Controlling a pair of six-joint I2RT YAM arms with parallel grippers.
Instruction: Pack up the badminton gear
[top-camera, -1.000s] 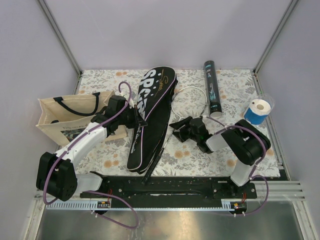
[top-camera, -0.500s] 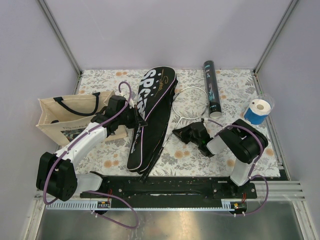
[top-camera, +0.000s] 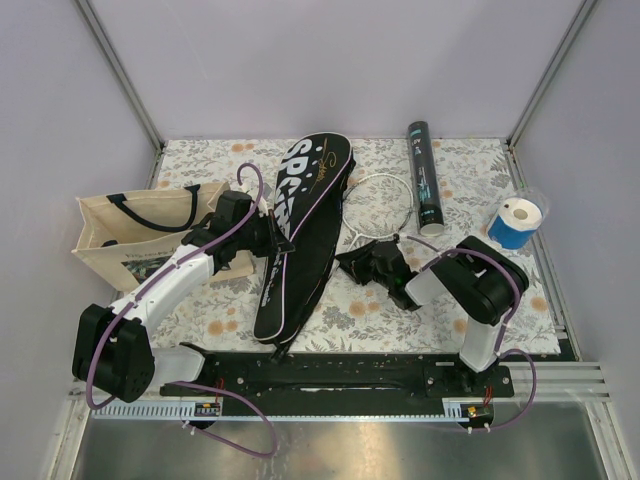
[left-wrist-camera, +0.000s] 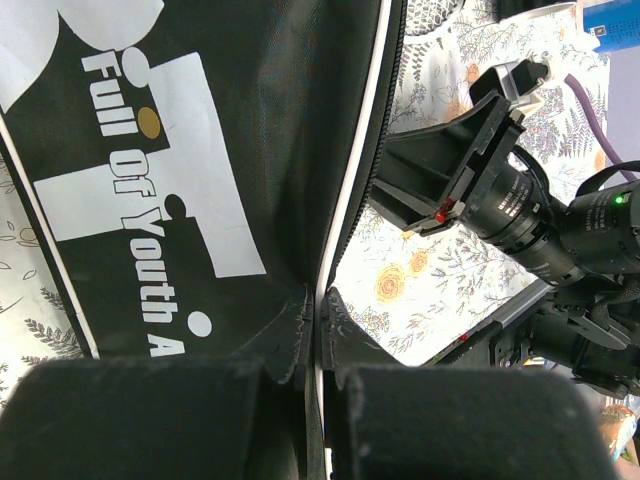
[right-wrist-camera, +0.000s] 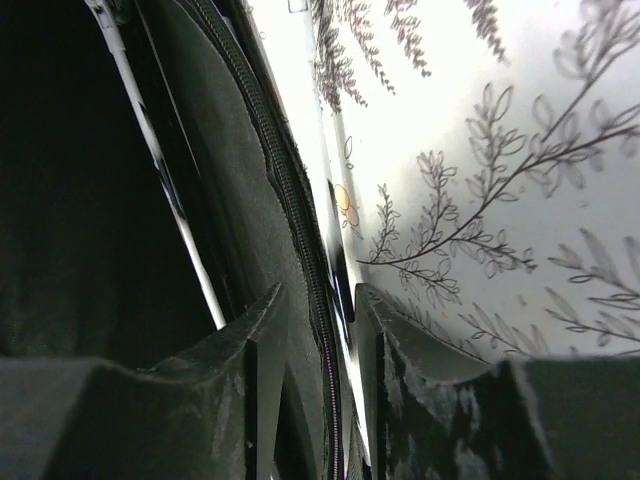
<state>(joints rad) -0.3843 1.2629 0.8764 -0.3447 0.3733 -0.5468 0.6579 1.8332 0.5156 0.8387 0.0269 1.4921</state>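
Note:
The black cover lettered "SPORT" (top-camera: 300, 225) lies slantwise at the middle of the table. My left gripper (top-camera: 283, 243) is shut on the right edge of its lettered flap, pinching the white piping (left-wrist-camera: 320, 300). My right gripper (top-camera: 350, 263) is at the cover's right edge. Its jaws stand a little apart astride the zip edge (right-wrist-camera: 315, 300). The white-framed racket's head (top-camera: 380, 205) lies outside the cover to its right. Its thin shaft (right-wrist-camera: 160, 175) shows inside the cover's opening (right-wrist-camera: 230, 200). The black tube with teal print (top-camera: 424, 178) lies at the back right. No shuttlecocks are in view.
A beige tote bag with black handles (top-camera: 140, 235) lies at the left, close to my left arm. A blue and white roll (top-camera: 517, 222) stands at the right edge. The floral cloth (top-camera: 400, 320) covers the table, and the black rail (top-camera: 340, 372) runs along the near edge.
My right gripper has moved left, up to the cover's right edge. The cover's lower end has shifted slightly left. My left gripper has not moved.

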